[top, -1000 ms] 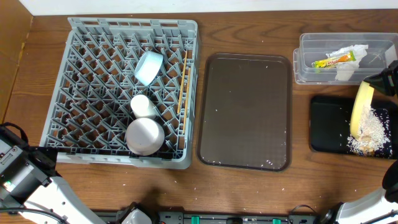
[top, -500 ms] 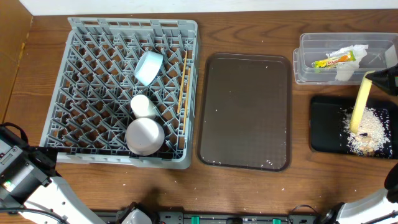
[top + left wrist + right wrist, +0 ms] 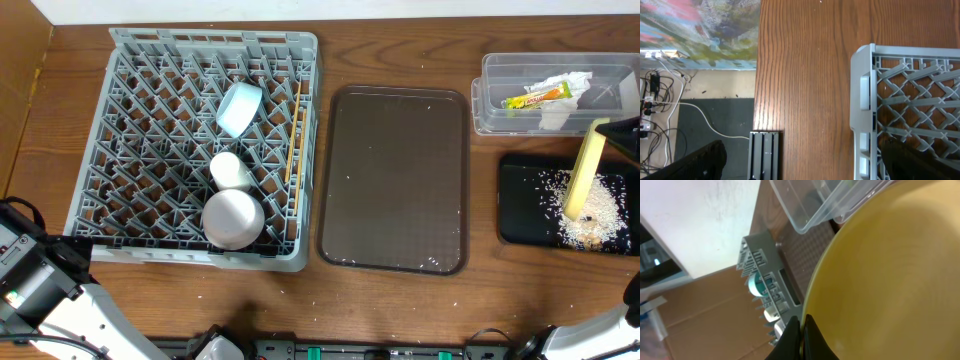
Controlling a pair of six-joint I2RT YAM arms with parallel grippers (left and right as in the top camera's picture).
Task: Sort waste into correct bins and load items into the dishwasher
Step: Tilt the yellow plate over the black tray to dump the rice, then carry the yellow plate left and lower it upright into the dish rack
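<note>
My right gripper [image 3: 624, 134] [image 3: 801, 336] is shut on the rim of the yellow plate [image 3: 583, 178] [image 3: 890, 280]. It holds the plate tipped nearly on edge over the black bin [image 3: 520, 205], where pale rice crumbs [image 3: 590, 215] lie. The clear tub [image 3: 480, 105] [image 3: 810, 210] behind it holds the white napkin [image 3: 560, 92] and yellow-green wrapper [image 3: 535, 97]. The grey dish rack [image 3: 200, 42] [image 3: 862, 90] holds the light-blue saucer [image 3: 240, 108], cream cup [image 3: 230, 170], pale bowl [image 3: 233, 218] and chopsticks [image 3: 293, 135]. My left gripper [image 3: 805, 167] is open and empty beside the rack's front left corner.
A dark-brown serving tray [image 3: 395, 180] with a few crumbs lies between the rack and the bins. Stray crumbs dot the wooden table in front of it. The table's left edge, a metal rail and cables on the floor show in the left wrist view.
The yellow plate has shifted and turned slightly, still nearly on edge, and the rice was already in the black bin. The left arm has not moved.
</note>
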